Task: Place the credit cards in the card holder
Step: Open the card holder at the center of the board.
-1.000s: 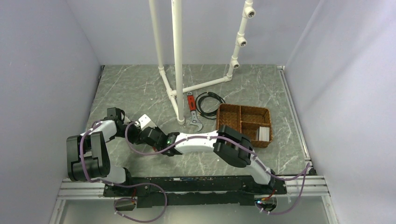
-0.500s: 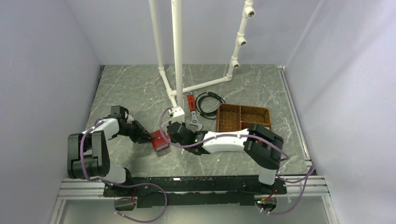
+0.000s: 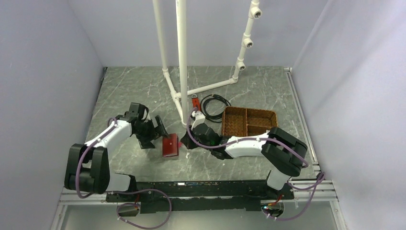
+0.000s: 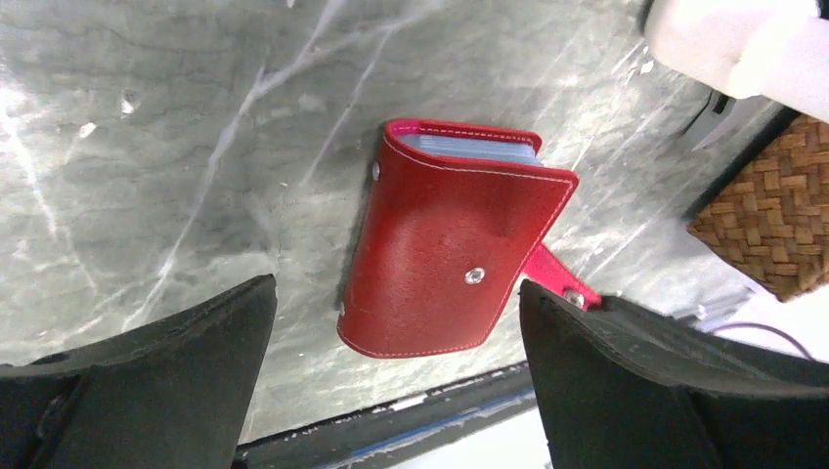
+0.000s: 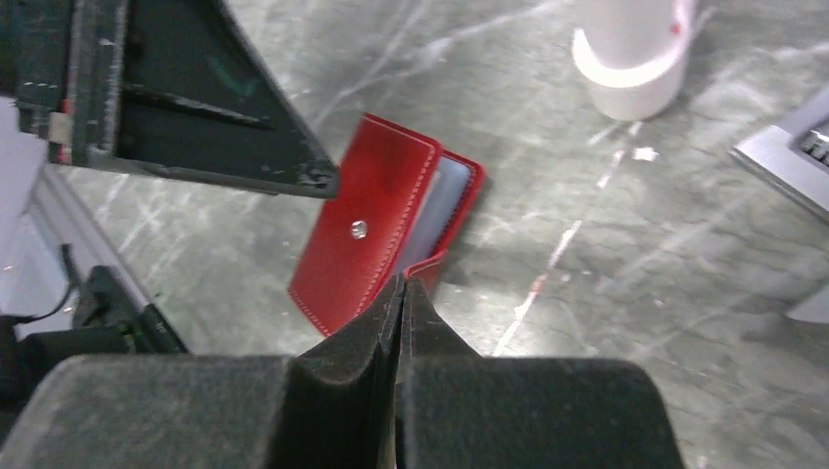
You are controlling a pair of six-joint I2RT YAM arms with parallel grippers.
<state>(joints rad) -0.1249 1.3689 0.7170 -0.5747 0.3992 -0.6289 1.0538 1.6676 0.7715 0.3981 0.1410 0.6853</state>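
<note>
The red card holder (image 3: 169, 145) lies folded on the table between the two arms. In the left wrist view, the card holder (image 4: 450, 264) shows pale bluish credit cards (image 4: 471, 149) tucked in its open end. My left gripper (image 3: 154, 135) hovers just left of the holder, open wide (image 4: 396, 293), touching nothing. My right gripper (image 3: 186, 142) is on the holder's right, jaws shut (image 5: 401, 283) on the holder's red strap. Its tip is just short of the card holder's (image 5: 367, 234) near edge. The cards (image 5: 445, 210) show grey-blue inside.
A brown woven divided tray (image 3: 249, 120) stands to the right, partly behind the right arm. Behind the holder are a white pipe frame (image 3: 182, 62), a red-handled wrench (image 3: 195, 106) and a black cable coil (image 3: 214, 104). Grey walls enclose the table.
My left gripper has opened and let go of the card holder, which now lies folded on the table. My right gripper has drawn back to the right, now shut.
</note>
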